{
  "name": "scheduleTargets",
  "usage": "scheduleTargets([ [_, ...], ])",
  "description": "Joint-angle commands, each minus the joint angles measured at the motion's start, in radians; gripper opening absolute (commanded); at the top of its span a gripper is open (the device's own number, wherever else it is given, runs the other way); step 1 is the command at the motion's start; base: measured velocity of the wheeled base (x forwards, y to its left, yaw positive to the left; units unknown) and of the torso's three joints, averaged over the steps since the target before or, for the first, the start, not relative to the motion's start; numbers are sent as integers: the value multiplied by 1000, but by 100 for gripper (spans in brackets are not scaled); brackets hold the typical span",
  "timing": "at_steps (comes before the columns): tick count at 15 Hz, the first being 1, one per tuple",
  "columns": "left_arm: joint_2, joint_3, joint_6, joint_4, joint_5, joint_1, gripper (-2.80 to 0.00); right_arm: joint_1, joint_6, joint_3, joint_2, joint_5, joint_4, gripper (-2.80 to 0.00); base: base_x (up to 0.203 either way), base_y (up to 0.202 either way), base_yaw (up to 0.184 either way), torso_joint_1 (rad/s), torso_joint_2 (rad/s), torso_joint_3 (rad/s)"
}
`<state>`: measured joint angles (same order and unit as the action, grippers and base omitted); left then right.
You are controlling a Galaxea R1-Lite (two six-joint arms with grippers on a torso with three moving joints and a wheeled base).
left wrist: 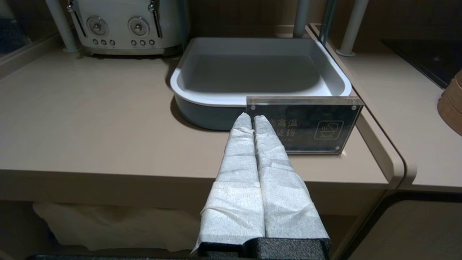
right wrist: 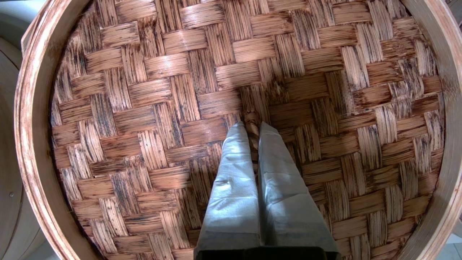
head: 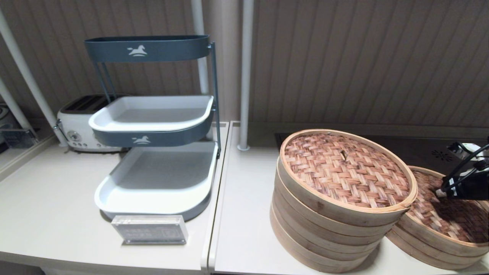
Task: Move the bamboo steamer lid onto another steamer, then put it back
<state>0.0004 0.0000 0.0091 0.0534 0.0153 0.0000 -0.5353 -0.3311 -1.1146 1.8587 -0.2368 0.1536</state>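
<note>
Right hand (head: 439,192) of mine shows at the head view's edge, over the bamboo steamer lid (head: 439,214), beside the tall steamer stack (head: 324,229) on the bench (head: 244,214); two woven lids counted. Right wrist view alone shows cloth-wrapped fingers (right wrist: 234,173) pinching the lid's centre loop handle (right wrist: 252,121). Left wrist view: my left hand (left wrist: 252,119) closed, empty.

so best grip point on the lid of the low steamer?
The small loop handle at the centre of the bamboo steamer lid, from straight above: the woven top lies flat and the rim is too wide. The right tool is shut on it.
</note>
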Motion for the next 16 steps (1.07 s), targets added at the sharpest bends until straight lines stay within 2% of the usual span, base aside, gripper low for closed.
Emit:
scheduleTargets([
  [1, 0, 28, 0, 2, 0, 0, -280, 1, -3, 4, -1, -1, 1, -99, 0, 0, 0, 0, 0, 0],
  [2, 0, 28, 0, 2, 0, 0, -280, 2, -3, 4, -3, -1, 1, 0, 0, 0, 0, 0, 0, 0],
  [8, 0, 28, 0, 0, 0, 0, -280, 2, 0, 1, -47, -7, 4, 0, 0, 0, 0, 0, 0, 0],
  [11, 0, 28, 0, 0, 0, 0, -280, -3, -1, 8, -187, -32, 14, 0, 0, 0, 0, 0, 0, 0],
  [14, 0, 28, 0, 2, 0, 0, -280, -11, 0, 37, -349, -97, 41, 0, 0, 0, 0, 0, 0, 0],
  [15, 0, 28, 0, 2, 0, 0, -280, -13, 1, 45, -397, -118, 69, -280, 0, 0, 0, 0, 0, 0],
  [16, 0, 28, 0, 1, 0, 0, -280, -15, 6, 52, -454, -144, 101, -280, 0, 0, 0, 0, 0, 0],
])
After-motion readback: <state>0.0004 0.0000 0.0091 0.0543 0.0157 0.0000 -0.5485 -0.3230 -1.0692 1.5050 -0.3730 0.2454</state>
